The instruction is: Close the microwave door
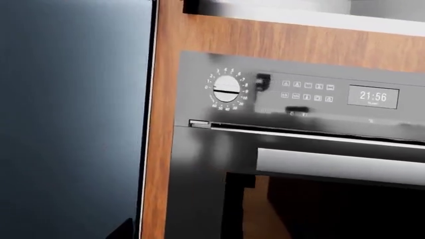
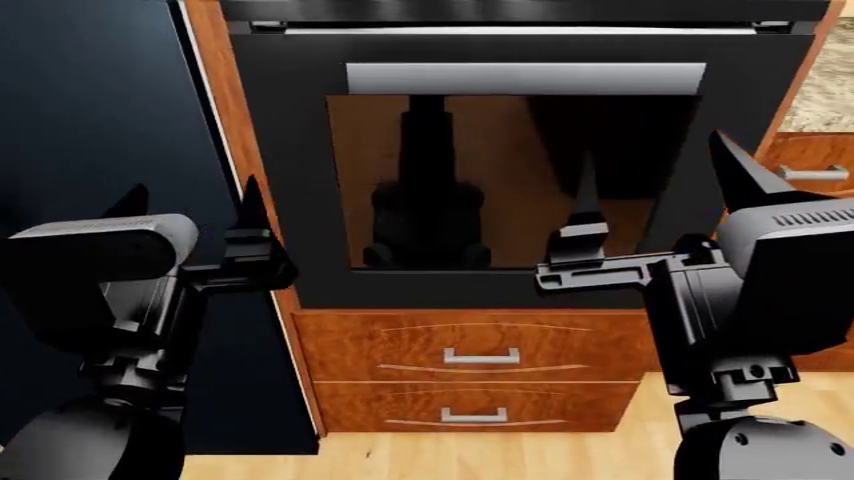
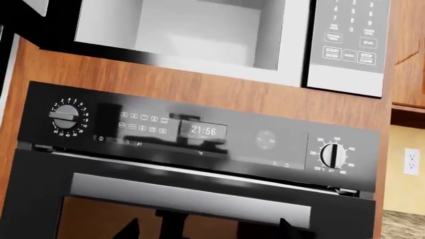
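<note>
While the microwave (image 3: 192,35) sits open high above the oven (image 2: 521,180), both arms wait low. Left hand (image 2: 247,250) and right hand (image 2: 581,250): I cannot tell if they're spread.

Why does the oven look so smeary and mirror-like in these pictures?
Left wrist view: the oven control panel and handle are streaked with blur. Head view: the oven window mirrors the robot's dark shape. Right wrist view: sharper, with reflections around the clock.
</note>
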Robot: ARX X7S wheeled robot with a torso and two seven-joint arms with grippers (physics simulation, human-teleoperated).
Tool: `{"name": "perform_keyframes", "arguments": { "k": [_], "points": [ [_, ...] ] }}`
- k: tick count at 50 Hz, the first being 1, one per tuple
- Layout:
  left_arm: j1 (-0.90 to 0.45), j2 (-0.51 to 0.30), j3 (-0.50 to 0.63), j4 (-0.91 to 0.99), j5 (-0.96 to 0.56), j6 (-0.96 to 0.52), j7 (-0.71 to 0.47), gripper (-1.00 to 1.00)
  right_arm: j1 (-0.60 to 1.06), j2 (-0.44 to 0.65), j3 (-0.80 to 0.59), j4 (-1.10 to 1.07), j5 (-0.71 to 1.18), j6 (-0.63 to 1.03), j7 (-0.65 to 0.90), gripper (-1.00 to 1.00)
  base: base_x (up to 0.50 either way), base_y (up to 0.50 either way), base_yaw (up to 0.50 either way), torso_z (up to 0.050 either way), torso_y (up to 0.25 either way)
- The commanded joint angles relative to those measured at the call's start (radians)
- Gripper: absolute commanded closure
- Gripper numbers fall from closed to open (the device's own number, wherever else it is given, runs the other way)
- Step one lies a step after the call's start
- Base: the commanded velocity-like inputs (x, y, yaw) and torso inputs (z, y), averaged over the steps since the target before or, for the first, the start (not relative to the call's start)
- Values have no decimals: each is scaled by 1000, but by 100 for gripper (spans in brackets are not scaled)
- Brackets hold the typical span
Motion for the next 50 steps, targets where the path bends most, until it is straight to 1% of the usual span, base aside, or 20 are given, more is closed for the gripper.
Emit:
{"name": "perform_keyframes", "arguments": {
  "k": [1,50],
  "points": [
    [-2,-5,2,3,-10,-2,-7,-100,9,-26,-1,-6,-65,4,-55,-100,0,500,0,0,0],
    [-10,-26,17,-4,-39,2,-35,-100,28,-29,12,-6,-78,7,-70,-100,0,500,0,0,0]
  ]
}}
